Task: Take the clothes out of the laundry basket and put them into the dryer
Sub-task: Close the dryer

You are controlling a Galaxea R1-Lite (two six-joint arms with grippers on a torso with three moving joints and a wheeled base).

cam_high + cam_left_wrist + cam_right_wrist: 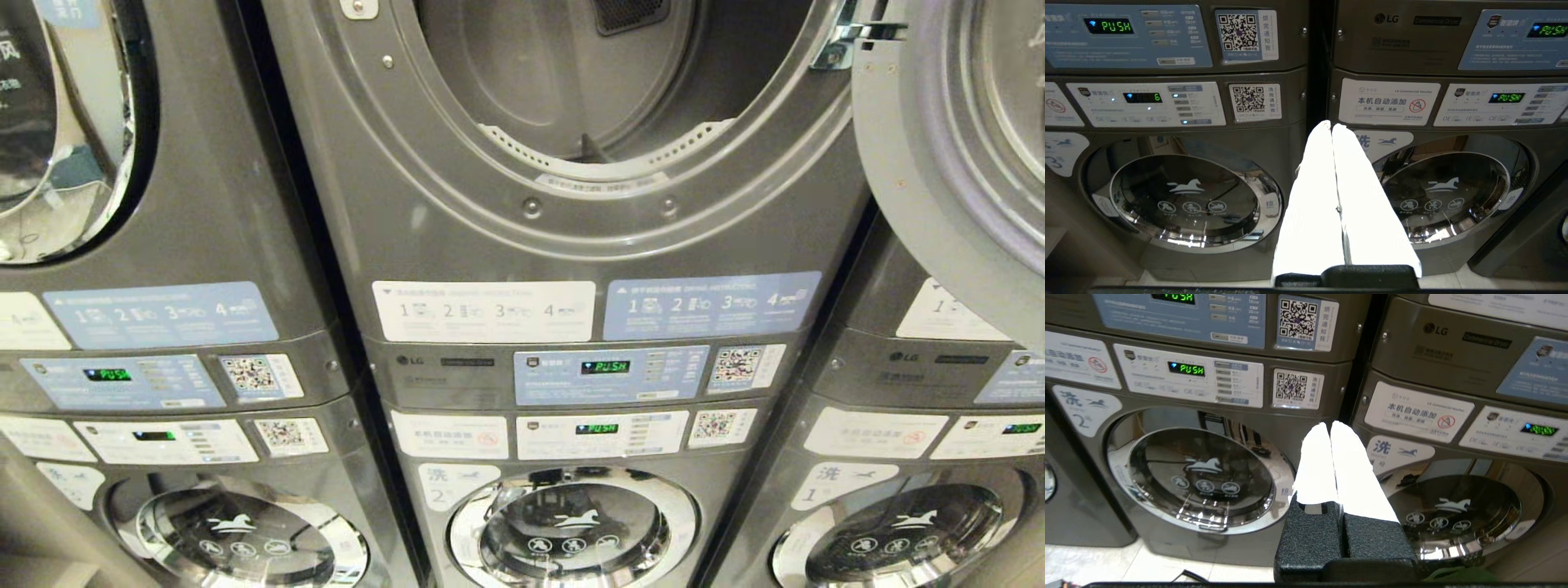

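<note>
The dryer (pixel 457 220) of the tower marked 2 fills the head view, its round opening uncovered. Its door (pixel 955 163) is swung out to the right. The part of the drum that shows holds no fabric. The clothes are out of view. A sliver of green at the edge of the right wrist view may be the laundry basket (pixel 1457 575). Neither arm shows in the head view. My left gripper (pixel 1331 124) hangs low before the washers, shut with nothing in it. My right gripper (pixel 1329 424) is also low, shut and empty, in front of the gap between towers 2 and 1.
Under the dryer sits a chrome-doored washer (pixel 571 531) with a horse logo. Like towers stand on the left (pixel 163 327) and right (pixel 914 425). The open door juts out in front of the right tower. Pale floor tiles (pixel 1094 563) lie below, with a dark cable (pixel 1184 575) on them.
</note>
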